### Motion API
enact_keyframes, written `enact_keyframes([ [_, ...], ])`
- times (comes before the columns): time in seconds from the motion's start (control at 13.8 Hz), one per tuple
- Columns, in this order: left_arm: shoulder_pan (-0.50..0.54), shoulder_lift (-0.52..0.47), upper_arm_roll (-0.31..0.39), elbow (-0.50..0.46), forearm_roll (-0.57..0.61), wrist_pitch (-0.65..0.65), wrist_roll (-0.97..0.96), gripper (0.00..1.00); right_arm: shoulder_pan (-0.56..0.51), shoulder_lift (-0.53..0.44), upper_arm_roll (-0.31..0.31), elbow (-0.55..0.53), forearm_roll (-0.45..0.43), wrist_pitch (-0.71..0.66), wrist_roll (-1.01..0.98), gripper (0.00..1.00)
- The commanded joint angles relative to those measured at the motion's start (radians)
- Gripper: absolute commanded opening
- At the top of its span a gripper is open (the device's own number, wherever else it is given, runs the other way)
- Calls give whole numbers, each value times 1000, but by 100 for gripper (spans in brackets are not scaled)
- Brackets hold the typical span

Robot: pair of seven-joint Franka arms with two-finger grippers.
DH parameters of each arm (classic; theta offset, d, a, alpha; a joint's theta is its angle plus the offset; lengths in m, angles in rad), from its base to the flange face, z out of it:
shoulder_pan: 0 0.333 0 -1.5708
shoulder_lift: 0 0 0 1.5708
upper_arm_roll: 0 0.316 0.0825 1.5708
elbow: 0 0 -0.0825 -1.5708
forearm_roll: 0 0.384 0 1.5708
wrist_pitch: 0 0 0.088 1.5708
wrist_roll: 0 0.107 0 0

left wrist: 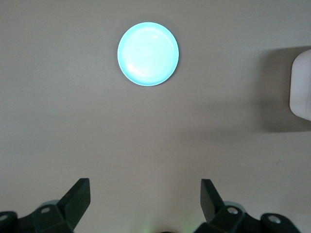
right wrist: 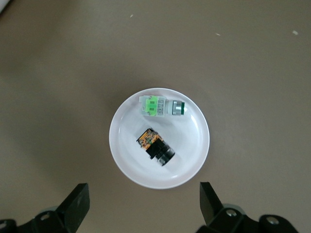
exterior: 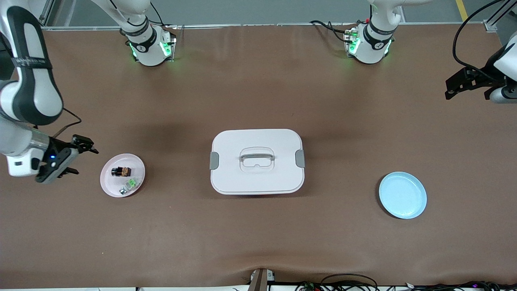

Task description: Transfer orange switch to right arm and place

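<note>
On the pink plate (exterior: 111, 184), toward the right arm's end of the counter (exterior: 258, 234), your orange switch (exterior: 120, 171) is lying on its side, with the small green-and-white component (exterior: 130, 186) sitting just beside it, nearer the front camera. Your right tool (exterior: 77, 157) is hovering beside that plate with its fingers spread and nothing between them. Your left tool (exterior: 458, 85) is hanging over the left arm's end of the counter, fingers likewise parted and gripping nothing. You are seeing a white lidded box (exterior: 257, 161) sitting mid-counter and a light-blue plate (exterior: 402, 195) lying toward the left arm's end.
</note>
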Motion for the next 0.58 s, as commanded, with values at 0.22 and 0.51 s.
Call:
enact_keyframes([
  [0.22, 3, 3, 1, -6, -13, 0, 3, 100, 38, -80, 12, 88, -99, -142, 333, 100],
  [0.51, 1, 0, 1, -8, -13, -5, 3, 100, -4, -82, 3, 186, -99, -255, 398, 100],
])
